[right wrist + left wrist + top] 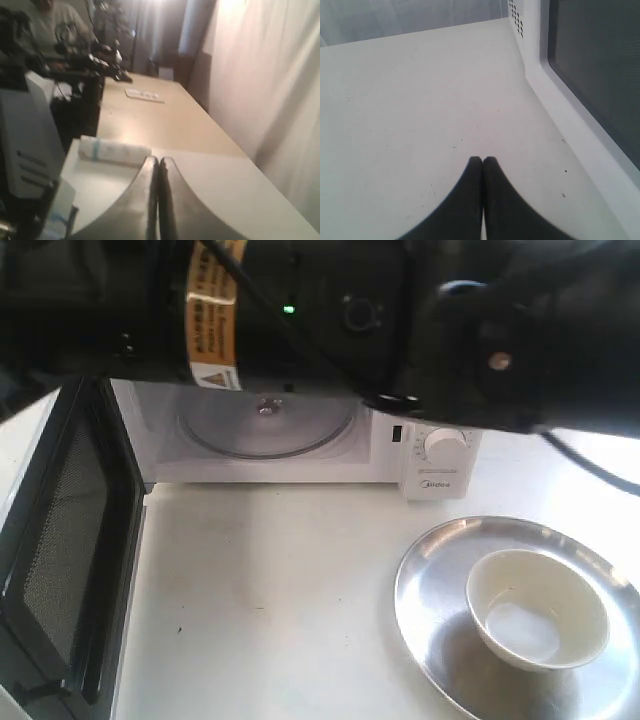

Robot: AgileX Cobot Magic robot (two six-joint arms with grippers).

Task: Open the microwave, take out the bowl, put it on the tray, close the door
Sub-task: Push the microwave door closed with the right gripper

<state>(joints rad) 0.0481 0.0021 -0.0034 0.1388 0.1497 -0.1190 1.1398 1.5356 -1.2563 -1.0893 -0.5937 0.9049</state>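
The bowl (pixel 540 620) sits in the tray (pixel 425 585) on the desk (pixel 270 580), right of the microwave (pixel 440 472). Only 1 step looks left: the door (pixel 70 540) stands swung wide. The left fingers (pixel 472 175), clenched on nothing, hang low just beside the door's outer face. Pressing that face near its free edge and following its arc should latch it. The right fingers (pixel 147 175), also clenched empty, point into the room.

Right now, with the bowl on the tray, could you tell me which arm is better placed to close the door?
Left. The left gripper, shut, sits beside the open door; the right gripper faces away from the microwave.
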